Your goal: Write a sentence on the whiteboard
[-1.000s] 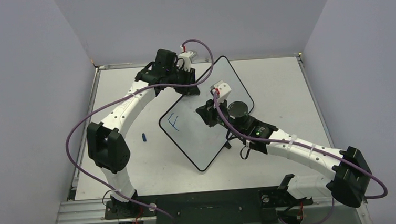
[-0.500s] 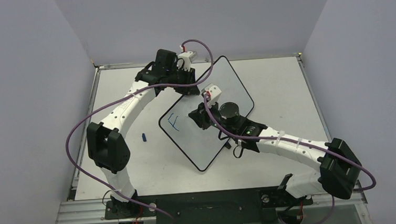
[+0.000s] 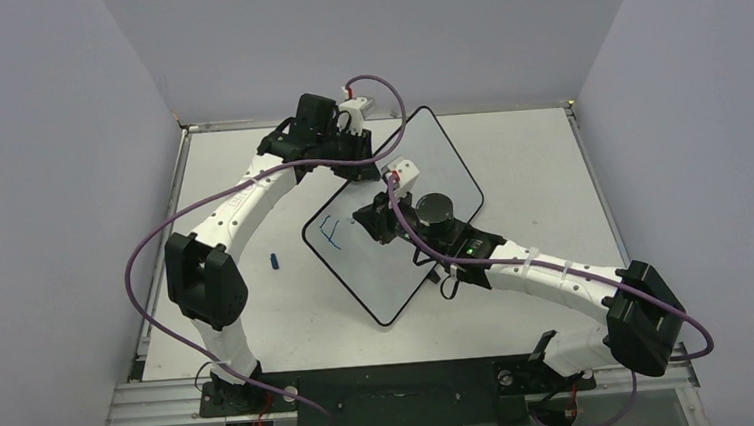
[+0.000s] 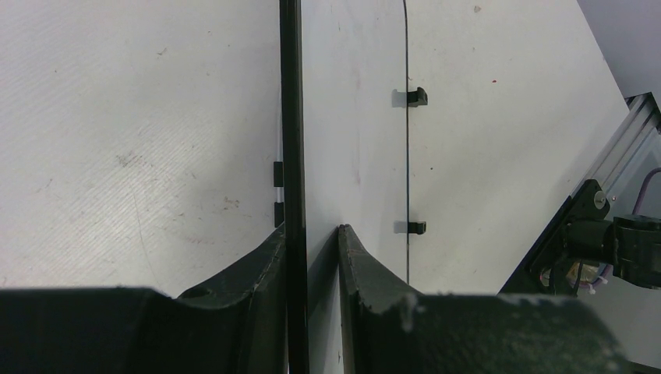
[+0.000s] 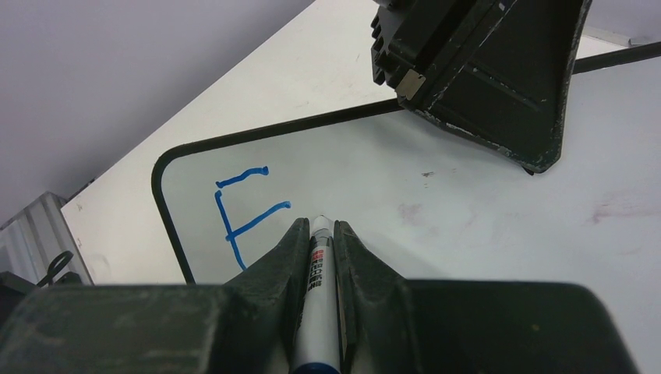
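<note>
Your sentence (image 5: pixel 238 210) has only a blue F so far; nearly all remains. The whiteboard (image 3: pixel 372 268) is held tilted up over the tabletop (image 3: pixel 529 152), left jaws clamped on its far edge, right jaws clamped on the marker (image 5: pixel 316 280), tip beside the F, perhaps touching.

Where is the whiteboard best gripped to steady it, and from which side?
Grip the whiteboard by its thin black-framed rim, approaching from outside the edge with one finger on each face. It is a flat sheet, and the left gripper pinches it this way.
</note>
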You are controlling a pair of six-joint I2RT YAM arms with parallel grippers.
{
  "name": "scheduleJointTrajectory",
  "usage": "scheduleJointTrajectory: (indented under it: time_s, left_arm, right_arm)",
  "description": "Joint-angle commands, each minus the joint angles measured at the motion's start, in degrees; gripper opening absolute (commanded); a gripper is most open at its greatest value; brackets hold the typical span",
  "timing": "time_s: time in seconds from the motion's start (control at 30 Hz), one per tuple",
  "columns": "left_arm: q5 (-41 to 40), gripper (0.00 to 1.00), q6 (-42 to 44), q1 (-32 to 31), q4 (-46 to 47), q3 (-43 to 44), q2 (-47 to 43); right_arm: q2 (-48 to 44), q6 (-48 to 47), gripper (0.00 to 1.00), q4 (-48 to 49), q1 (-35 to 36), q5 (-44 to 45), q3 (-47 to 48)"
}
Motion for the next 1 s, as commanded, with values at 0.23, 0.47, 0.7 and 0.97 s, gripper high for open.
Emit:
scheduleJointTrajectory:
  time_s: [0.23,0.47,0.7,0.97]
  left_arm:
    - [-3.35,0.0,2.6,0.21,5.17,0.0,-3.82]
    - [-3.42,0.0,2.54,0.21,5.39,-0.42,-3.95]
    - [-3.41,0.0,2.44,0.21,5.64,-0.6,-4.13]
    - [-3.41,0.0,2.43,0.21,5.59,-0.62,-4.27]
  right_arm:
    - [0.59,0.95,0.0,4.23,0.17,2.92,3.3]
    - [1.88,0.87,0.0,3.47,0.11,1.54,4.74]
    - [2.55,0.38,0.0,3.33,0.57,0.29,4.44]
    - [2.9,0.3,0.0,2.65,1.32,-0.67,4.21]
